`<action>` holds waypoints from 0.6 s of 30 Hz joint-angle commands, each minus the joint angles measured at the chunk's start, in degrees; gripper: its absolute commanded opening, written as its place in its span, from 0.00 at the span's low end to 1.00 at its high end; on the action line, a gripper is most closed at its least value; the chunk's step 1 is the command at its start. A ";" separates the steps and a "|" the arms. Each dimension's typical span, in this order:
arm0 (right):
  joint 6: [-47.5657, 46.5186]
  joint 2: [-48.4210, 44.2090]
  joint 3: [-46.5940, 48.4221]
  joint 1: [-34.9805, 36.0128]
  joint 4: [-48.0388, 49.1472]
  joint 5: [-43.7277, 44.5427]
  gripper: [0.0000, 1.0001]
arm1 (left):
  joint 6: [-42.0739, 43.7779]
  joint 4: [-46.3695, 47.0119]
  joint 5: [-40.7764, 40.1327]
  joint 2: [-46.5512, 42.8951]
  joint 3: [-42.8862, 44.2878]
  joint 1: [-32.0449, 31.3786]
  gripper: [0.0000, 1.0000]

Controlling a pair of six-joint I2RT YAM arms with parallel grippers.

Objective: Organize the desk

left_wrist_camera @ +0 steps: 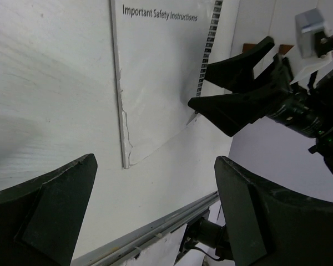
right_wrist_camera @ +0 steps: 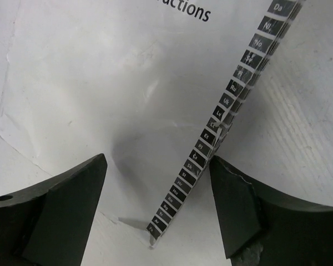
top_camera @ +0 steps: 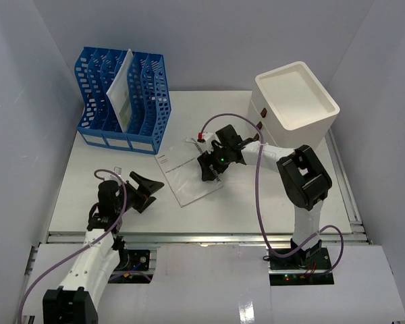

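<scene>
White and flat, the surface [top_camera: 209, 216] fills the middle of the top view. Its long axis runs left to right, and its metal rail [top_camera: 202, 236] is laid along the near edge, on the robot's side. One booklet [top_camera: 185, 179], headed "Important Safety Instructions", is laid flat near the centre at a slant to the edges. Two grippers are counted. The right gripper [top_camera: 208, 170] is lowered over the booklet with its fingers released and spread. The tabbed edge [right_wrist_camera: 222, 127] is seen between them, and nothing is grasped. The left gripper [top_camera: 147, 192] is held near the booklet's left side, fingers spread wide and empty. One blue file rack [top_camera: 125, 101] is set at the far left, with one white sheet [top_camera: 121, 88] stood in it. One cream cabinet [top_camera: 297, 101] is set at the far right.
</scene>
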 commanded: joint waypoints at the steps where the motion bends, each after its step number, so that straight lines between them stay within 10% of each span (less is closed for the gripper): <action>1: 0.51 1.48 2.77 -0.31 0.01 1.82 0.85 | 0.25 3.71 -5.02 4.32 0.25 -4.17 0.98; 18: 3.77 9.40 5.84 -1.60 13.38 -4.27 0.63 | 9.16 12.34 -5.84 16.06 1.52 -4.32 0.98</action>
